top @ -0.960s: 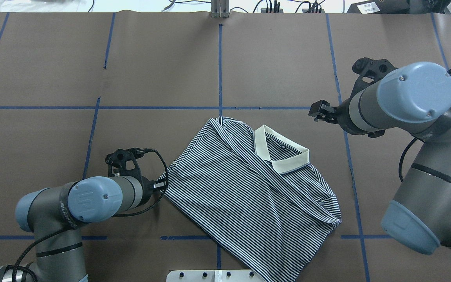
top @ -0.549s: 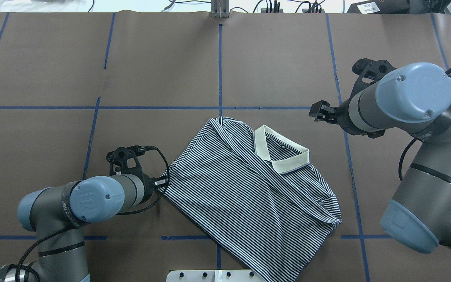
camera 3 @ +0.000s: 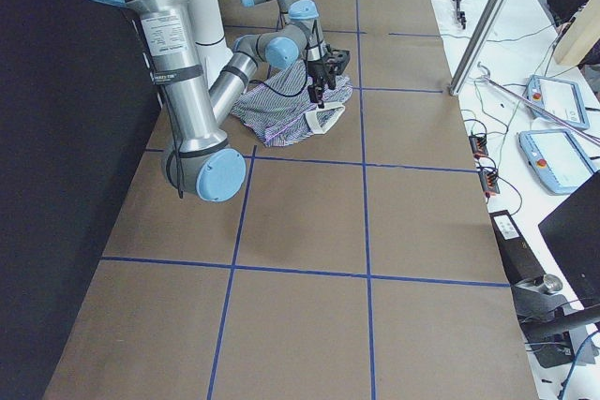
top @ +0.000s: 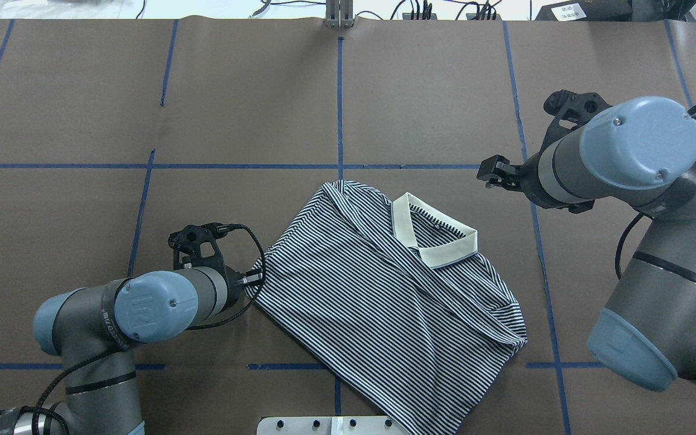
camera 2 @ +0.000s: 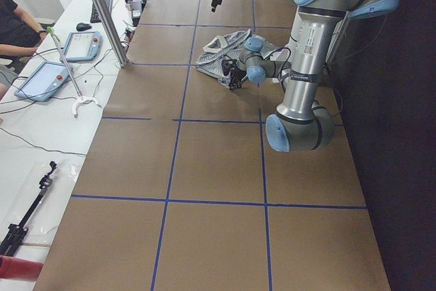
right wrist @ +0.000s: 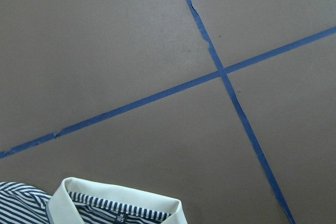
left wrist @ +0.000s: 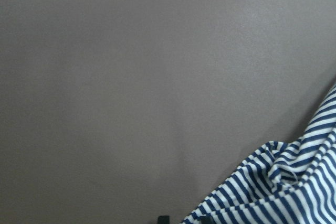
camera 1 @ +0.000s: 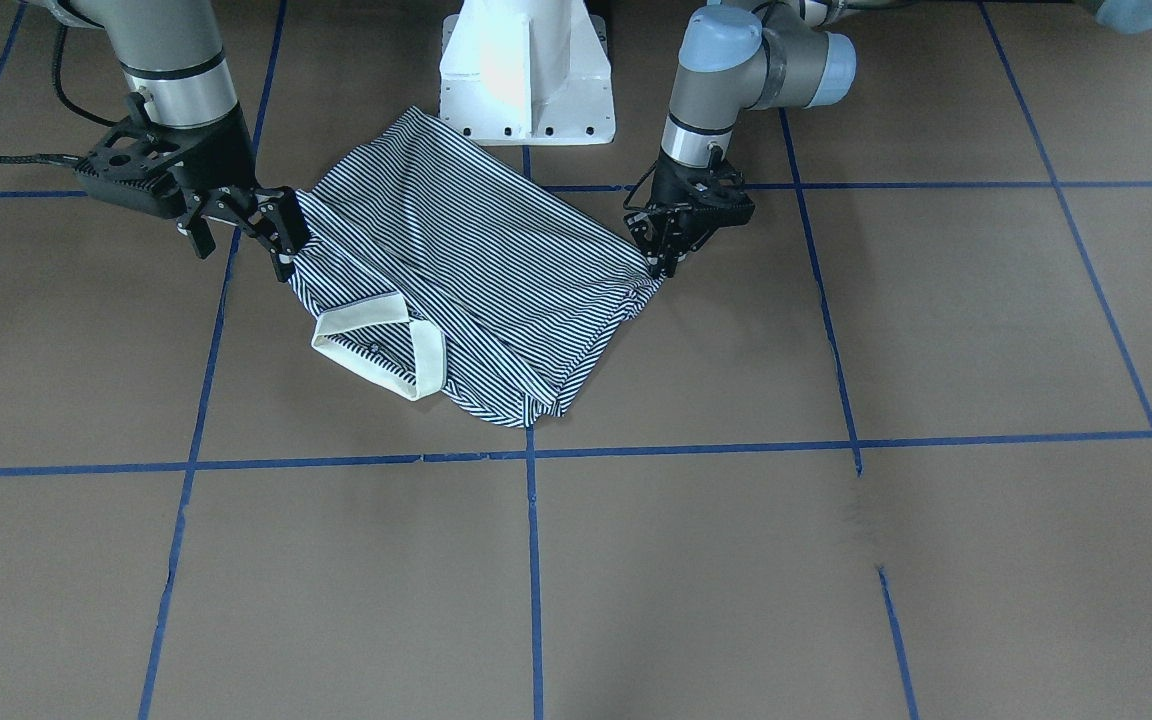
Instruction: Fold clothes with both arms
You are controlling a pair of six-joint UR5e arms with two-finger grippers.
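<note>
We log the polo shirt (top: 384,302) lying partly folded on the brown bench (top: 82,90), close to the robot's edge. The left end effector (top: 255,279) pinches its side corner. Farther out, the right end effector (camera 1: 244,245) hangs spread near the collar (top: 438,244).

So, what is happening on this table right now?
A striped polo shirt lies partly folded on the table, in the middle of a folding job. The left end effector appears to be pinching the shirt's corner nearest its arm. The right end effector hangs open beside the collar, holding nothing.
</note>
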